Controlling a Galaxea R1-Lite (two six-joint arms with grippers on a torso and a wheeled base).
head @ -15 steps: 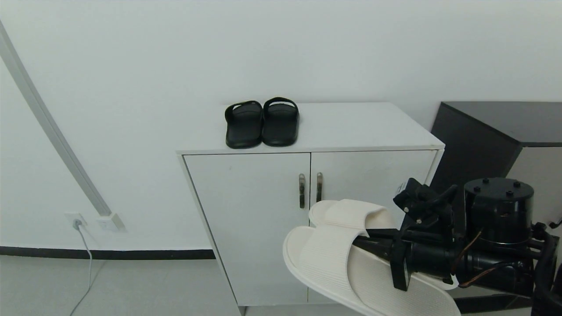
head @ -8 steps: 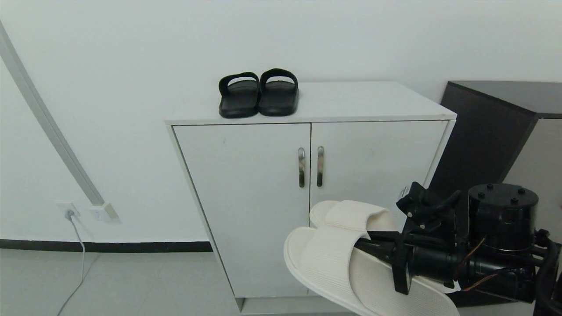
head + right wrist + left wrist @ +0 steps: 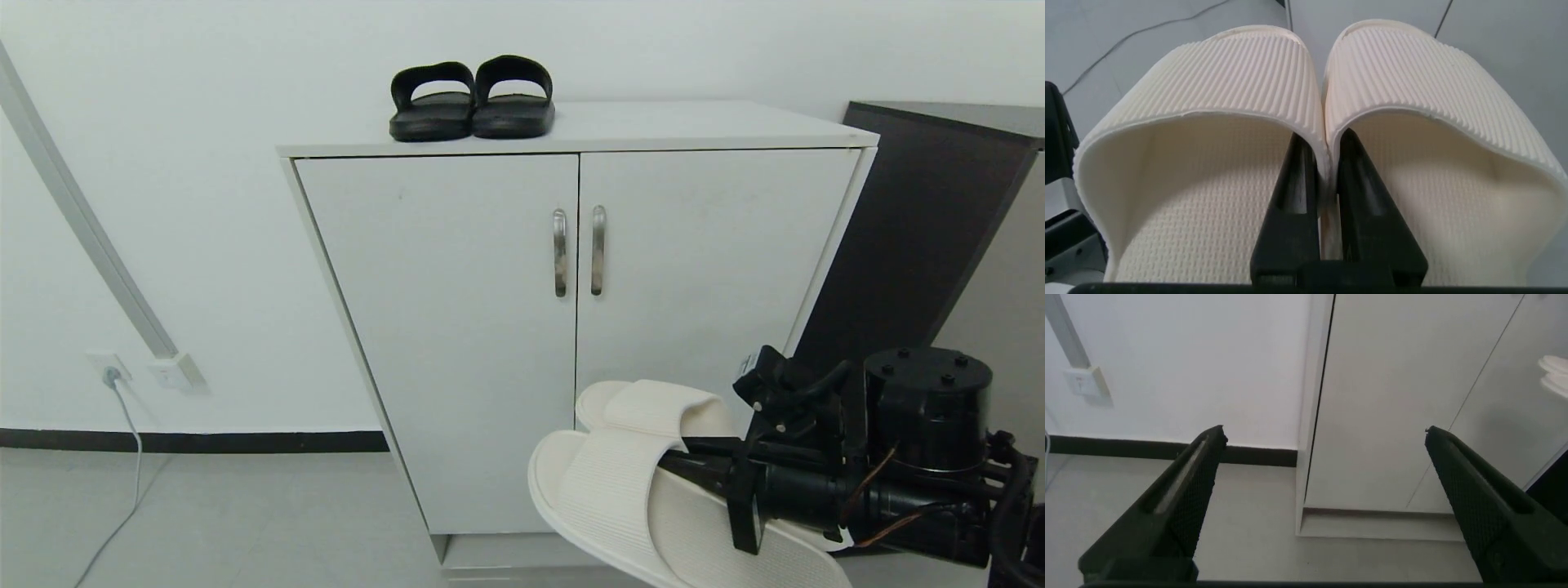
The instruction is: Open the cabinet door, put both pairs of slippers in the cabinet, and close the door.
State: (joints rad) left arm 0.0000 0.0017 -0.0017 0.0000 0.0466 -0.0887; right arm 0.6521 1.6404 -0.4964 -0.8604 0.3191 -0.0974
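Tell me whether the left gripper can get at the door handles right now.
Not without being raised first: the left gripper is open and empty, facing the lower front of the cabinet with nothing between. The handles sit higher up.

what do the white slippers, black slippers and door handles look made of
White slippers: likely soft foam or rubber, matte; ribbed straps, dimpled footbeds. Black slippers: probably moulded rubber or plastic; smooth, slight sheen. Door handles: metal, brushed-looking; bright reflections.

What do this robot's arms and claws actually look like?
All black. The right arm has a drum-shaped joint with bolts on top and thin reddish wires. The left gripper has two long tapered fingers with textured faces; the right gripper has wedge-shaped ones.
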